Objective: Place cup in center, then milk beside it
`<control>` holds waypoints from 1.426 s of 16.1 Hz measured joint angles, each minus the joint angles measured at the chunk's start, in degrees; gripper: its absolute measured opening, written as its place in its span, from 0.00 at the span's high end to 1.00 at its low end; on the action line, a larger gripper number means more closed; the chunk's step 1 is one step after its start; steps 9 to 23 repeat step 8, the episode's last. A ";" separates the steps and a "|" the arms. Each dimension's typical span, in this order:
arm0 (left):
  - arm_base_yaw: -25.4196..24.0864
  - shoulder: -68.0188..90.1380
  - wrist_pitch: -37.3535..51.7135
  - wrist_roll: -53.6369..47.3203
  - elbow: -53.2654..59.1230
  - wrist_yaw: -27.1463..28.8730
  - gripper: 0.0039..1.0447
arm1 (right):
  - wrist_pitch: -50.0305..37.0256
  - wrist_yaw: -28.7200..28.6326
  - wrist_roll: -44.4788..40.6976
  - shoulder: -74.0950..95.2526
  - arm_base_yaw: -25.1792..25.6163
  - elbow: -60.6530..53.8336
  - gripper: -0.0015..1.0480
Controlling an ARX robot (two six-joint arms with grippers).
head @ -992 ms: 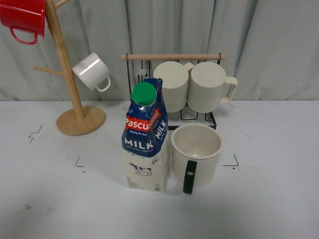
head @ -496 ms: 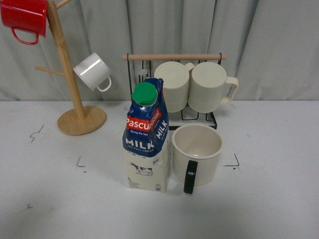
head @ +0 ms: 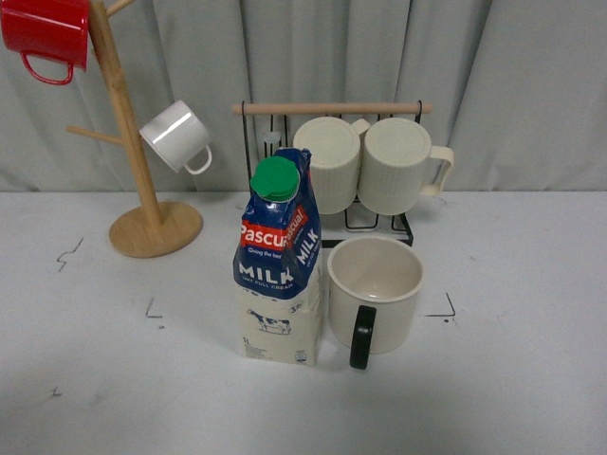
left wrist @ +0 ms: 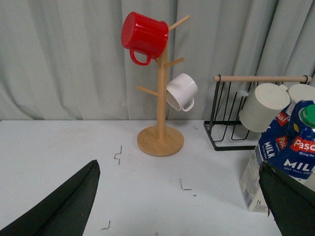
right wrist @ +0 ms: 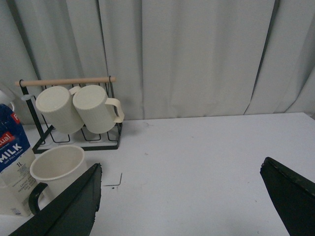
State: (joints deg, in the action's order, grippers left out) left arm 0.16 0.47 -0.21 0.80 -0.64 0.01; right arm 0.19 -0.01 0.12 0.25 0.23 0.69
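Observation:
The cup [head: 374, 294], a wide cream-white mug with a black handle toward me, stands upright in the middle of the table. The milk [head: 277, 261], a blue and cream carton with a green cap, stands upright right beside it on the left. Both also show in the right wrist view, cup [right wrist: 58, 169] and milk [right wrist: 12, 162]; the milk shows in the left wrist view [left wrist: 283, 157]. My left gripper [left wrist: 179, 199] is open and empty over bare table left of the milk. My right gripper [right wrist: 179, 199] is open and empty over bare table right of the cup. Neither arm shows in the front view.
A black wire rack [head: 327, 171] with a wooden bar holds two cream ribbed mugs behind the cup. A wooden mug tree [head: 142, 204] at the back left carries a red mug [head: 45, 33] and a small white mug [head: 175, 136]. A grey curtain hangs behind.

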 joint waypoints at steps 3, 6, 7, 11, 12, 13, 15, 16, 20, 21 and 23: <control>0.00 0.00 0.00 0.00 0.00 0.00 0.06 | 0.00 0.00 0.00 0.00 0.00 0.00 0.06; -0.02 0.00 0.00 0.00 0.00 0.00 0.06 | 0.00 0.00 0.00 0.00 0.00 0.00 0.06; -0.02 0.00 0.00 0.00 0.00 0.00 0.06 | 0.00 0.00 0.00 0.00 0.00 0.00 0.06; -0.02 0.00 0.00 0.00 0.00 0.00 0.06 | 0.00 0.00 0.00 0.00 0.00 0.00 0.06; -0.02 0.00 0.00 0.00 0.00 0.00 0.06 | 0.00 0.00 0.00 0.00 0.00 0.00 0.06; -0.02 0.00 0.00 0.00 0.00 0.00 0.06 | 0.00 0.00 0.00 0.00 0.00 0.00 0.06; -0.02 0.00 0.00 0.00 0.00 0.00 0.06 | 0.00 0.00 0.00 0.00 0.00 0.00 0.06; -0.02 0.00 0.00 0.00 0.00 0.00 0.06 | 0.00 0.00 0.00 0.00 0.00 0.00 0.06; -0.02 0.00 0.00 0.00 0.00 0.00 0.06 | 0.00 0.00 0.00 0.00 0.00 0.00 0.06; -0.02 0.00 0.00 0.00 0.00 0.00 0.06 | 0.00 0.00 0.00 0.00 0.00 0.00 0.06; -0.02 0.00 0.00 0.00 0.00 0.00 0.06 | 0.00 0.00 0.00 0.00 0.00 0.00 0.06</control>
